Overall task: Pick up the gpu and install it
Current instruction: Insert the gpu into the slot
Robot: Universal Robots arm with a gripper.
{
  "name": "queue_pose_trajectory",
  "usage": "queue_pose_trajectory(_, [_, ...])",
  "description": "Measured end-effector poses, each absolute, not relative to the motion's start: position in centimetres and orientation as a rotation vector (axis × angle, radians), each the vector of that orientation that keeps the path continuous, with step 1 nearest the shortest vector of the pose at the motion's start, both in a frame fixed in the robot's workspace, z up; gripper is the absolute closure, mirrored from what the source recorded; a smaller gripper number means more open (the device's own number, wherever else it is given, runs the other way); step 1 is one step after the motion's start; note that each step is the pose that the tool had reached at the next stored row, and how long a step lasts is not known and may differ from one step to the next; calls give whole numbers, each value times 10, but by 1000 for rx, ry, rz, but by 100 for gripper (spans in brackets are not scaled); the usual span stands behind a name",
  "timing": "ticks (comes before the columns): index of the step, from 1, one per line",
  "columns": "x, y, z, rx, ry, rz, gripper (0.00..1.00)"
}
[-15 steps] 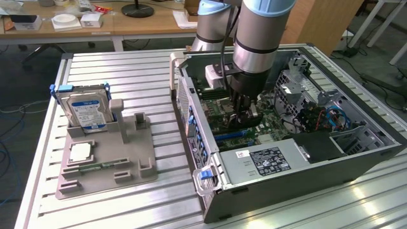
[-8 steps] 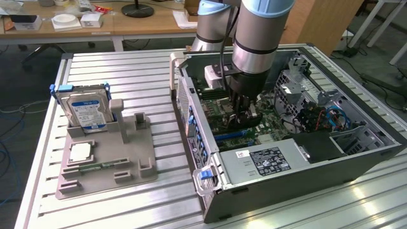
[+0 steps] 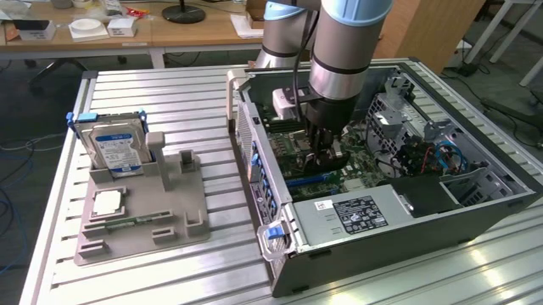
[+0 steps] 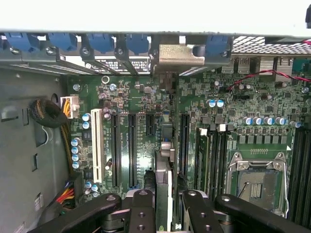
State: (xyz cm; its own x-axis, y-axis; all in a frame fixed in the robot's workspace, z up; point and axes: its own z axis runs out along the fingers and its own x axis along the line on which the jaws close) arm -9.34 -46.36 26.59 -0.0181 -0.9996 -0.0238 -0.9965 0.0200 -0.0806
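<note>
The end effector (image 3: 327, 155) reaches down inside the open computer case (image 3: 475, 210), low over the motherboard (image 4: 146, 104). Its fingers (image 4: 141, 213) are clamped on the gpu (image 4: 164, 184), a thin dark card seen edge-on in the wrist view, standing upright between the pads and running down toward the board among the long black expansion slots (image 4: 131, 145).

Close around the end effector it is crowded. On one side of the card stand the white slot (image 4: 97, 145) and a row of blue-capped capacitors (image 4: 75, 153); on the other the memory slots (image 4: 214, 155) and the open CPU socket (image 4: 255, 182). Ahead of the fingers, at the case's rear wall, a metal bracket plate (image 4: 177, 56) and blue slot clips (image 4: 102, 42) sit in line with the card. In the exterior view the power supply (image 3: 348, 216) lies just in front of the end effector, and the drive cage with blue cables (image 3: 441, 155) is off to the exterior view's right.

Room is tight — the case walls rise on every side and the only free way is upward. Well away from the end effector, on the slatted table (image 3: 170, 95), a grey fixture tray (image 3: 140, 210) carries a hard drive (image 3: 114, 146) standing upright, and a green memory stick (image 3: 127, 223) lying flat.

The card's lower edge is hidden by the fingers and the arm, so whether it touches a slot cannot be told.
</note>
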Motion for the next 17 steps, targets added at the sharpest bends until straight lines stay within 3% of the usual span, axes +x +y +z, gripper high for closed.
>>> queue_pose_trajectory(17, [-95,-464,264,-2144,2185,-72,74])
